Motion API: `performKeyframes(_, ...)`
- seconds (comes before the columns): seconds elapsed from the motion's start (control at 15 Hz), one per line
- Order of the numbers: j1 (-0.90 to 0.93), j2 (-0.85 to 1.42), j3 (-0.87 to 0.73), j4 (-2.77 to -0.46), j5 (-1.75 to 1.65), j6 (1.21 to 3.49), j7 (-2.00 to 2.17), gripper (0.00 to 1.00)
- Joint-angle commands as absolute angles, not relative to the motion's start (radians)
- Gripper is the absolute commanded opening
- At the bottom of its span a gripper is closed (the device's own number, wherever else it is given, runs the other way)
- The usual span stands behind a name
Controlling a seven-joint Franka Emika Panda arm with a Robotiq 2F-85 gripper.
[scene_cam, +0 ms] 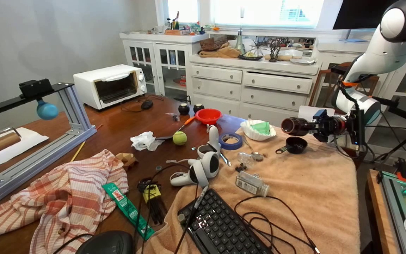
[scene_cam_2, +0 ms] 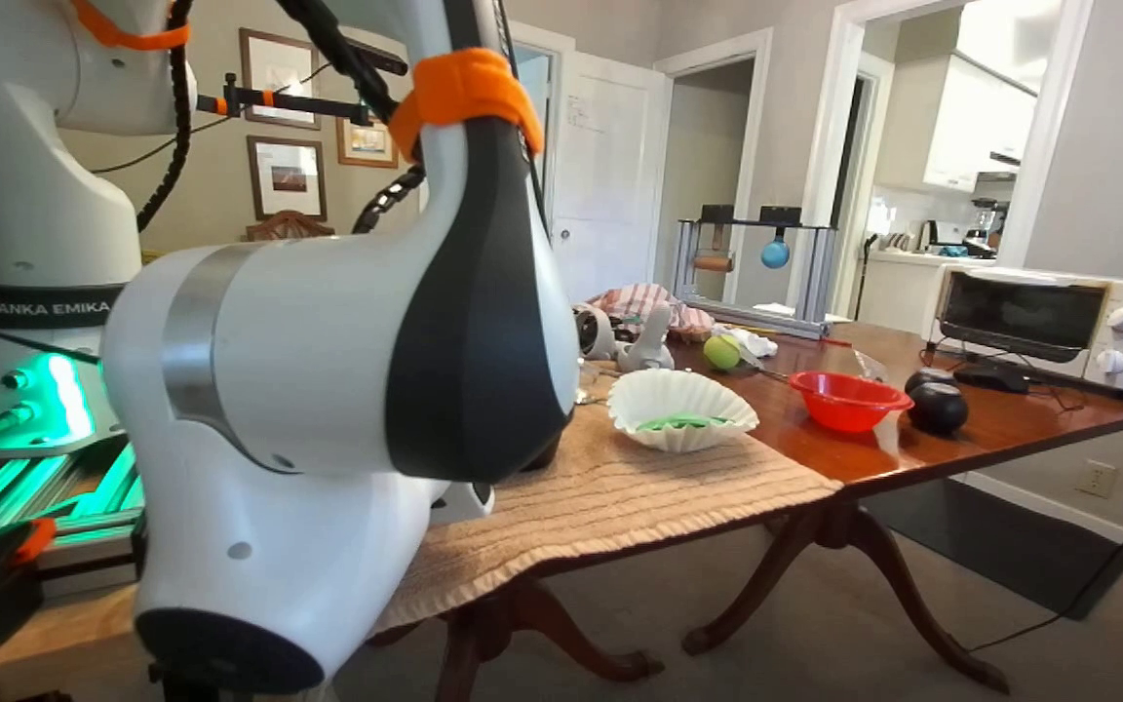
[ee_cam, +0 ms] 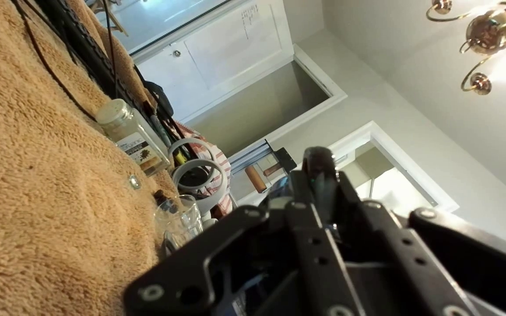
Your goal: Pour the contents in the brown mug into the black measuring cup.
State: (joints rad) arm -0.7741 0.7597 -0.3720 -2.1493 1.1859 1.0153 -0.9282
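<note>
The brown mug (scene_cam: 294,127) is tipped roughly onto its side in the air, a round end toward the camera; whether that end is mouth or base I cannot tell. My gripper (scene_cam: 314,127) is shut on the mug's handle side, reaching in from the right. In the wrist view the dark handle part of the mug (ee_cam: 319,159) sits between the two fingertips of the gripper (ee_cam: 324,186). Just below the mug, the black measuring cup (scene_cam: 297,145) rests upright on the towel with its handle pointing left. The arm hides the mug in an exterior view. No pouring contents show.
A white fluted bowl (scene_cam: 256,131) with something green stands left of the measuring cup. Nearby lie blue tape (scene_cam: 230,141), a spoon (scene_cam: 257,156), a clear glass (ee_cam: 178,219) and a spice jar (scene_cam: 252,183). A red bowl (scene_cam: 208,115) stands farther back.
</note>
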Motion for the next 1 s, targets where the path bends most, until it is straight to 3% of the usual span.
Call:
performKeyframes(0.0,-0.770,0.765,-0.377,-2.124,1.150,0.986,-0.938,0.04)
performKeyframes(0.93,-0.747,0.766,-0.358,-2.061,1.102,0.991,-0.948,0.04)
